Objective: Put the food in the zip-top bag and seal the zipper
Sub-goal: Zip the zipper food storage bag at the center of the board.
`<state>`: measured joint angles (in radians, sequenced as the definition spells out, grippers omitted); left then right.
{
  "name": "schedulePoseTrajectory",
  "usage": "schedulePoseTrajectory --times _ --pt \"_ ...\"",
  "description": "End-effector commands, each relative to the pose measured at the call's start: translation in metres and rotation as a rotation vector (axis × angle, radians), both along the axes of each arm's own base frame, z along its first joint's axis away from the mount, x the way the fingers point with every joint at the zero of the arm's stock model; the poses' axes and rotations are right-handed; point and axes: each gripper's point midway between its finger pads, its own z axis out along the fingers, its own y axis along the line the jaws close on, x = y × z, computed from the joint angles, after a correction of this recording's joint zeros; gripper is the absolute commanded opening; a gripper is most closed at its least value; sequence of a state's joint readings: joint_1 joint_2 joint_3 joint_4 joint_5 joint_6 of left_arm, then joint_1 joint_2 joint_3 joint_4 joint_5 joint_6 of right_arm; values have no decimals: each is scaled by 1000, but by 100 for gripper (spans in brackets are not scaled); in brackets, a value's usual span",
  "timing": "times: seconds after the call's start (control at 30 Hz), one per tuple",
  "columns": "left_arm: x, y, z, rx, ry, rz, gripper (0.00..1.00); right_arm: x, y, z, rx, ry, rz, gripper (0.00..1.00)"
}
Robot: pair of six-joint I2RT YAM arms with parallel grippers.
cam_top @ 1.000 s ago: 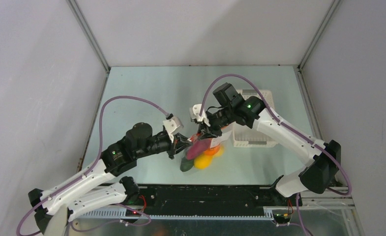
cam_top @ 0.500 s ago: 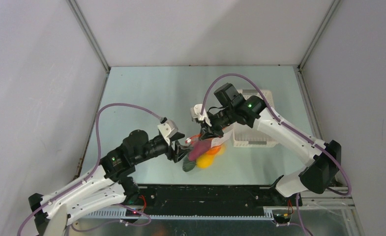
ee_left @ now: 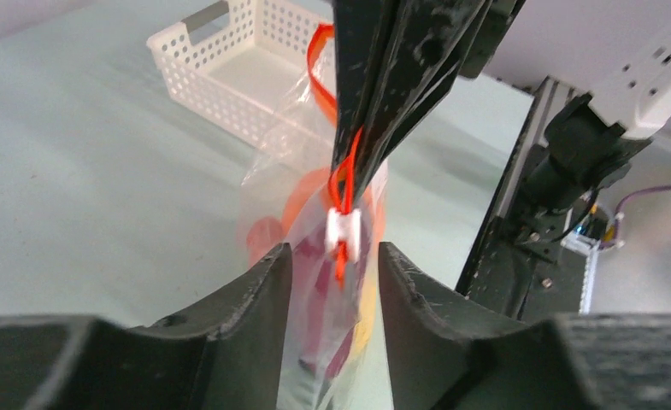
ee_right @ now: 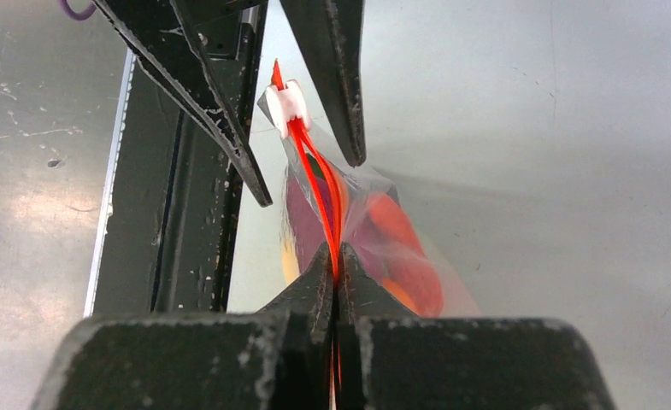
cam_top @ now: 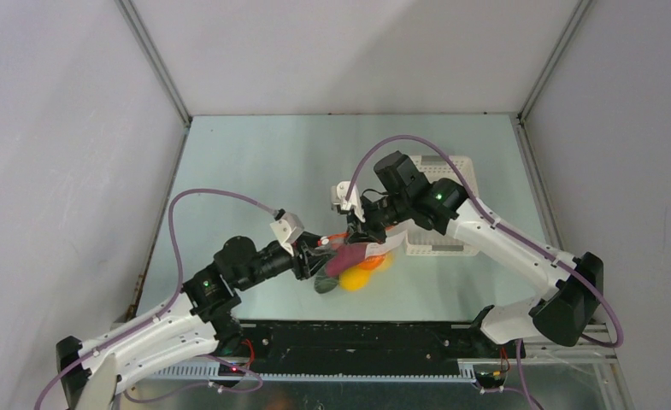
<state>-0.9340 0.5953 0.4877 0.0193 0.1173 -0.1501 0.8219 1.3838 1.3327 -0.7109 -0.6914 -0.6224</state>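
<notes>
My right gripper [ee_right: 336, 256] is clamped on the zipper [ee_right: 319, 184]. The zip-top bag [ee_left: 280, 162] hangs from it over the table [cam_top: 272, 162], near the white basket [ee_left: 229, 77], with the food [cam_top: 357, 278] bunched in its lower end. My left gripper [ee_left: 332, 256] is released, its fingers on either side of the white slider [ee_left: 344, 232] with a small gap on each side.

One zip-top bag [cam_top: 367, 254]: clear, floppy plastic, hanging mouth-up at centre frame in the top view, lower part bulging. Its zipper [ee_right: 319, 184]: thin orange-red strip along the mouth, both sides running close together, white slider [ee_right: 287, 98] at one end, strip pinched in the right gripper [ee_right: 336, 266]. The food [cam_top: 355, 281]: yellow, orange, purple and green pieces bunched inside the bag's bottom.
</notes>
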Motion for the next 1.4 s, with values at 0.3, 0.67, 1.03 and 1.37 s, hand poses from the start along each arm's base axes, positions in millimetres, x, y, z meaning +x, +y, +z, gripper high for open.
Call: schedulePoseTrajectory --times 0.3,0.67,1.03,1.37 --pt "-2 -15 24 -67 -47 -65 2 3 0 20 53 -54 -66 4" --pt "-10 -10 31 -56 -142 -108 0 -29 14 66 202 -110 -1 69" --pt "-10 -9 29 -6 -179 -125 0 -36 40 69 229 -91 39 52" --pt "-12 -6 30 4 -203 -127 0 -34 50 64 228 -73 42 40"
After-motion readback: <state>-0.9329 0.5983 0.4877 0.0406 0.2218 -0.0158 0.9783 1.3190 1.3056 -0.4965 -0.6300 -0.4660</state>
